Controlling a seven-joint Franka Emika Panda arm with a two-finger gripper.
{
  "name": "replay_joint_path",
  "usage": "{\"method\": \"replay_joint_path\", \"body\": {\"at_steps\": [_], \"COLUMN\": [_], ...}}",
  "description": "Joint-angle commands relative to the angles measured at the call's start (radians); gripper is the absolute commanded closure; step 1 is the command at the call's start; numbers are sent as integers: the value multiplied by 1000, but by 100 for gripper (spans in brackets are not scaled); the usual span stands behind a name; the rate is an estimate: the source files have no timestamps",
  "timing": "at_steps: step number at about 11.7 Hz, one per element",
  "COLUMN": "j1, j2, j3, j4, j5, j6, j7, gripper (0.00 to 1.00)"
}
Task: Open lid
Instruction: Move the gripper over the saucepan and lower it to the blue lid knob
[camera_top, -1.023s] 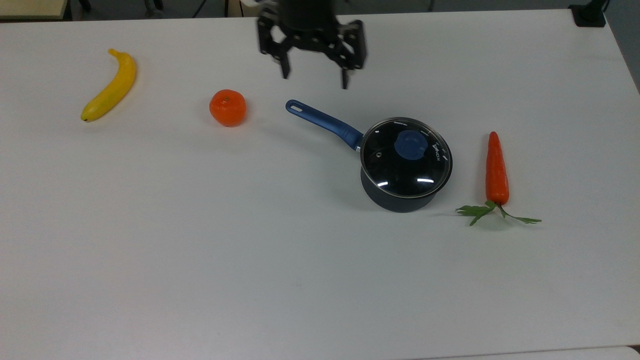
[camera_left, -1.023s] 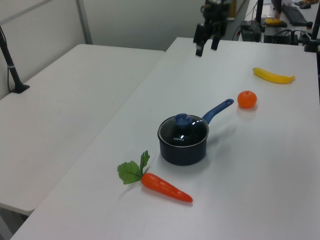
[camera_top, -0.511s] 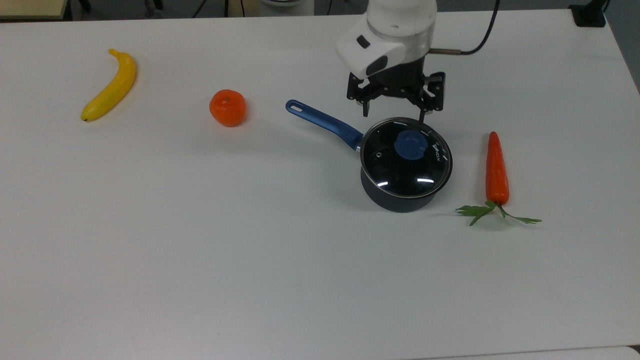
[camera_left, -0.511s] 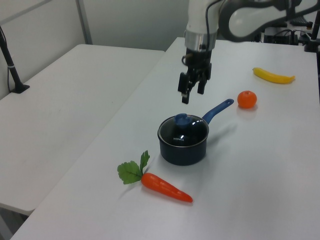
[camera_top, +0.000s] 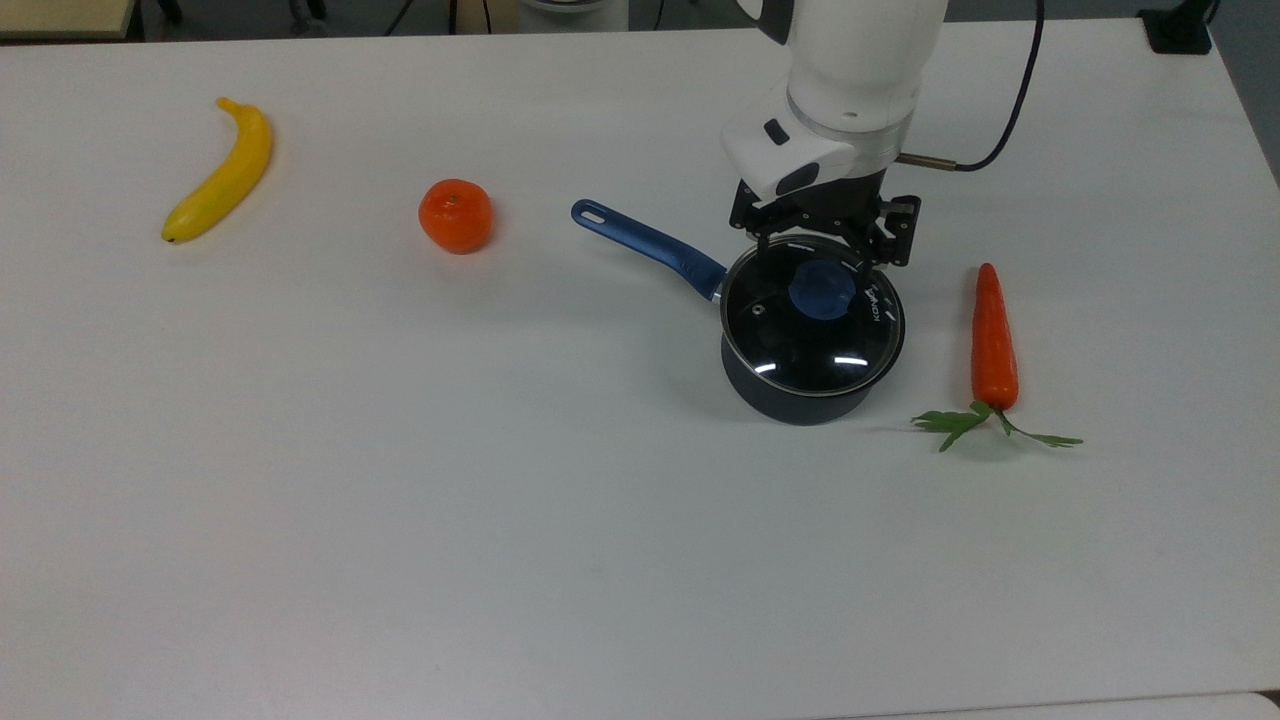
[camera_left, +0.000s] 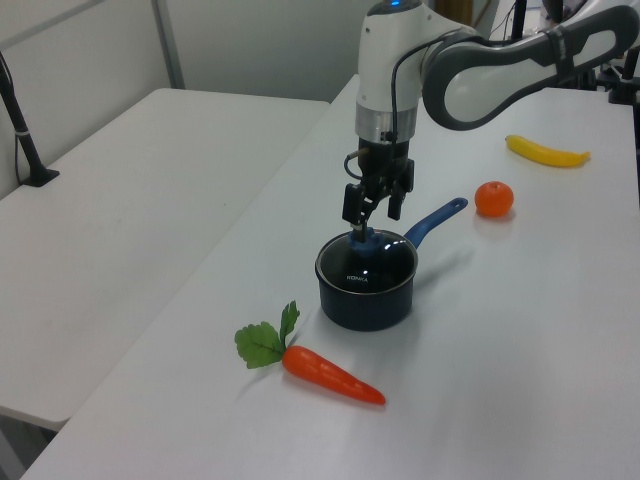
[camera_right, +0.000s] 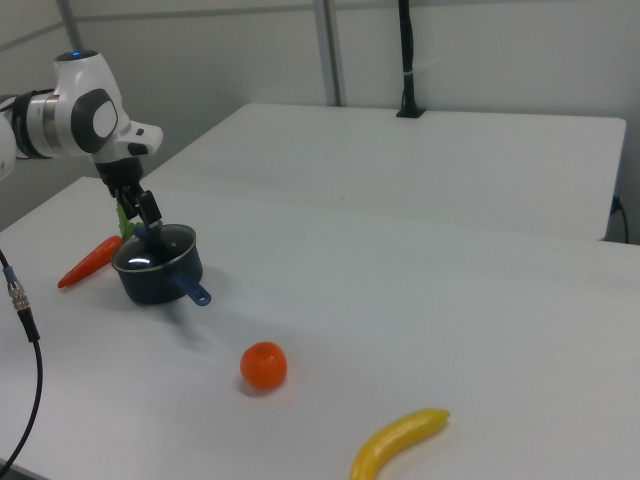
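Glass lid (camera_top: 812, 318) with a blue knob (camera_top: 822, 291) sat closed on the dark saucepan (camera_top: 800, 398), right of centre in the top view. The gripper (camera_top: 822, 250) was positioned at the lid's far edge, directly above the knob, released, its fingers spread and not touching the knob. On the white counter (camera_top: 400, 500), a carrot (camera_top: 994, 340) lay at the right, an orange (camera_top: 455, 215) and a banana (camera_top: 222, 172) at the upper left.
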Motion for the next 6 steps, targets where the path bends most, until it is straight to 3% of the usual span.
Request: {"method": "replay_joint_path", "body": {"at_steps": [1,3,6], "j1": [13,15,16], "j2": [20,25,28], "j3": [-3,-3,-3], "j4": [21,21,18], "j5": [-51,-55,-58], "j6": [52,57,55], "j7": [56,58,58], "gripper": [3,5,21]}}
